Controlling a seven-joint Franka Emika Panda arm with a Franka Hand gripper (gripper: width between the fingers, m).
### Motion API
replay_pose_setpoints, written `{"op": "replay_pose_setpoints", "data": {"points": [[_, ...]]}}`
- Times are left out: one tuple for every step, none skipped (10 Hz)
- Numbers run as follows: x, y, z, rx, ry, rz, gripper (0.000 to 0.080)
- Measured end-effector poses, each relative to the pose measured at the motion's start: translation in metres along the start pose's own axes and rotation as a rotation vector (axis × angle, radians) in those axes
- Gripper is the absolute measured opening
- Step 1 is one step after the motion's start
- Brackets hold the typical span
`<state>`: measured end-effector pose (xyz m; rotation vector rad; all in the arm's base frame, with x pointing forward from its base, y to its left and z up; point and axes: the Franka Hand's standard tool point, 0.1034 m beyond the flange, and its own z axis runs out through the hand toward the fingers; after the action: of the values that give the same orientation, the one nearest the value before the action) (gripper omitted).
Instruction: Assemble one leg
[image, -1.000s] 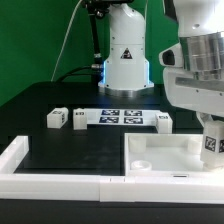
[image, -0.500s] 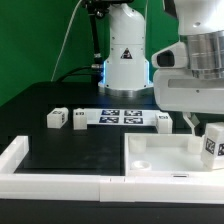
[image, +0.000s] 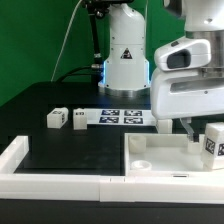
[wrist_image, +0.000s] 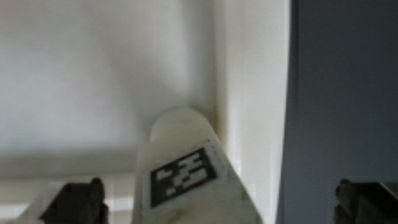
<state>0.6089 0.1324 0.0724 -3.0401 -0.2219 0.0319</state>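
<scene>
Wrist view: my gripper (wrist_image: 219, 202) is spread wide, with nothing clamped. The two dark fingertips (wrist_image: 75, 200) show far apart at the edge of the picture. The leg (wrist_image: 183, 168) lies in the gap between them, nearer one finger than the other, and neither finger touches it. Its black-and-white square tag faces my camera and its rounded end points away from me. It sits on the pale floor of the white square panel (wrist_image: 89, 80), close along the panel's raised rim (wrist_image: 253, 60). I cannot tell whether the leg touches that rim. Beyond the rim lies the dark table (wrist_image: 347, 80).

In the exterior view my wrist hangs over the panel on the exterior view's right. The leg stands upright inside the rim at that picture's right edge, its tag turned toward the camera. The marker board (image: 122, 116) lies flat on the table behind the panel. To its left in the exterior view sit one look-alike peg (image: 56, 118) and, just beside it, a second look-alike peg (image: 78, 119), both well apart from my fingers. A long white border rail (image: 20, 158) runs along the near left of the table.
</scene>
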Motion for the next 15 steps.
{"op": "replay_pose_setpoints", "data": {"points": [[0.0, -0.002, 0.001, -0.024, -0.002, -0.092, 0.0649], [0.001, 0.0, 0.001, -0.023, -0.001, -0.146, 0.0649], [0.001, 0.0, 0.001, -0.023, -0.001, -0.133, 0.0649], [0.0, 0.0, 0.001, -0.023, -0.001, -0.134, 0.0542], [0.001, 0.0, 0.001, -0.024, -0.001, -0.134, 0.0542], [0.001, 0.005, 0.001, -0.028, -0.001, -0.129, 0.0363], [0.001, 0.009, 0.001, -0.032, -0.001, -0.125, 0.0363], [0.001, 0.009, 0.001, -0.032, -0.001, -0.125, 0.0297], [0.001, 0.009, 0.001, -0.032, 0.0, -0.115, 0.0296], [0.001, 0.01, 0.001, -0.031, 0.0, -0.099, 0.0296], [0.001, 0.011, 0.001, -0.028, 0.004, -0.089, 0.0296], [0.001, 0.014, 0.0, 0.002, 0.032, 0.061, 0.0295], [-0.002, 0.014, 0.001, 0.025, 0.051, 0.234, 0.0295], [-0.002, 0.015, 0.002, 0.051, 0.051, 0.405, 0.0295], [-0.001, 0.015, 0.002, 0.068, 0.055, 0.546, 0.0295]]}}
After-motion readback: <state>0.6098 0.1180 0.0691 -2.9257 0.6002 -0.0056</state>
